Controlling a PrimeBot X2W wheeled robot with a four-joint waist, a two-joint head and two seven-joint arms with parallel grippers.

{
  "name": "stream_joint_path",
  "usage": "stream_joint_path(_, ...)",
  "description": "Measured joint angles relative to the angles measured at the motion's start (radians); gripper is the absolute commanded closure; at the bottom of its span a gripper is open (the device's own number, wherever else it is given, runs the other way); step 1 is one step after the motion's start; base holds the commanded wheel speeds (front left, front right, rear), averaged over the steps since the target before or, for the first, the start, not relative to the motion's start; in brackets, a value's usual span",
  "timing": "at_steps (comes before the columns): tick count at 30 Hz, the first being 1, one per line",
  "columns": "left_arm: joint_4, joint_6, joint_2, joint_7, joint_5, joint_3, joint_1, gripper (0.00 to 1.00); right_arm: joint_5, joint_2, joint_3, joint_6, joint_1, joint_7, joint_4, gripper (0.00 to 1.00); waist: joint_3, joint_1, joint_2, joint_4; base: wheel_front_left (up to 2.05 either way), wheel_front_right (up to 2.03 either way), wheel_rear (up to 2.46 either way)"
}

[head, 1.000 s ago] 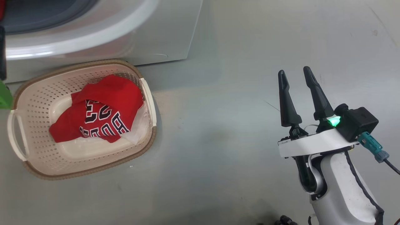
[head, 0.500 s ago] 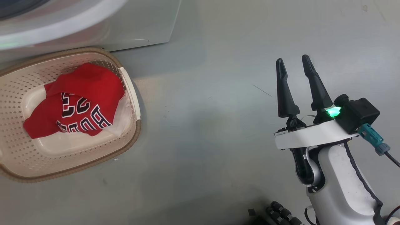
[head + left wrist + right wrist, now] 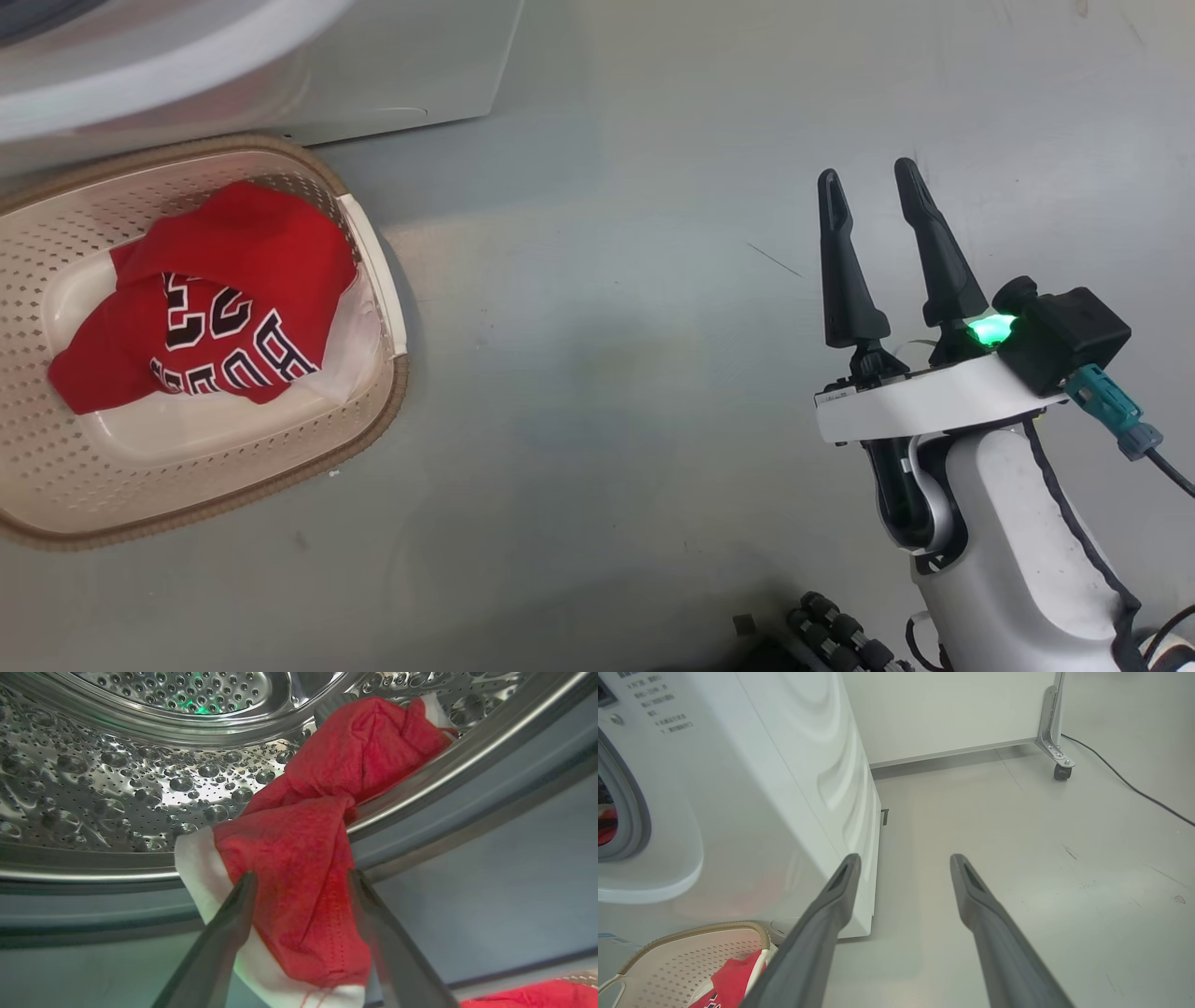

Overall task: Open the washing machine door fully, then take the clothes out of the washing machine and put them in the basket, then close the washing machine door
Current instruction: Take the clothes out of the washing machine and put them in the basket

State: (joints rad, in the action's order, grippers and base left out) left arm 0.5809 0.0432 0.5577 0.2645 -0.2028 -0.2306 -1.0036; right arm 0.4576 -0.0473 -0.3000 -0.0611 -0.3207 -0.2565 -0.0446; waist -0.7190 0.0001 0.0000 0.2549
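Head view, 9 o'clock: small cream perforated plastic basket [image 3: 378, 411] with brown woven-look rim, already holding a red jersey with dark-and-white block lettering [image 3: 233, 271] over a white piece [image 3: 359, 350]. Set on the floor [image 3: 607, 373] just beside the big white front-loading washing machine [image 3: 411, 65] at 11 o'clock. At 4 o'clock, right tool [image 3: 866, 173] spread wide above bare floor, holding nothing.

Left wrist view: left tool [image 3: 301, 876] equally wide, straddling but not pinching a red garment with white trim [image 3: 289, 835] draped over the lip of the perforated steel drum [image 3: 117, 793] and trailing back toward 1 o'clock.

Judged roughly midway: washing machine door evidently open, part of the load moved. Left to do: clamp and lift this garment, drop into basket, check drum, shut door.
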Motion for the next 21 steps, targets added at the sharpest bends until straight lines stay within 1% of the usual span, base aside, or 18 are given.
stream_joint_path(9,0.054,0.003,0.0,0.033,0.002,-0.004,-0.075,0.0,0.0,0.0,-0.01,0.002,-0.002,0.0,0.002,0.0,-0.025,0.0,0.0,0.008,0.0,0.0,0.0)
stream_joint_path(17,0.1,0.006,0.0,0.032,0.011,-0.014,-0.101,0.0,0.0,0.0,-0.012,0.004,-0.015,0.0,0.002,0.0,-0.041,0.0,0.0,0.016,0.0,0.0,0.0)
stream_joint_path(19,0.108,0.007,0.001,0.032,0.011,-0.015,-0.108,0.0,0.0,0.0,-0.012,0.011,-0.015,0.0,0.002,0.0,-0.043,0.0,0.0,0.017,0.0,0.0,0.0)
stream_joint_path(21,0.115,0.011,0.001,0.029,0.011,-0.016,-0.116,0.0,0.0,0.0,-0.012,0.012,-0.016,0.0,0.003,0.0,-0.045,0.0,0.0001,0.019,0.0,0.0,0.0)
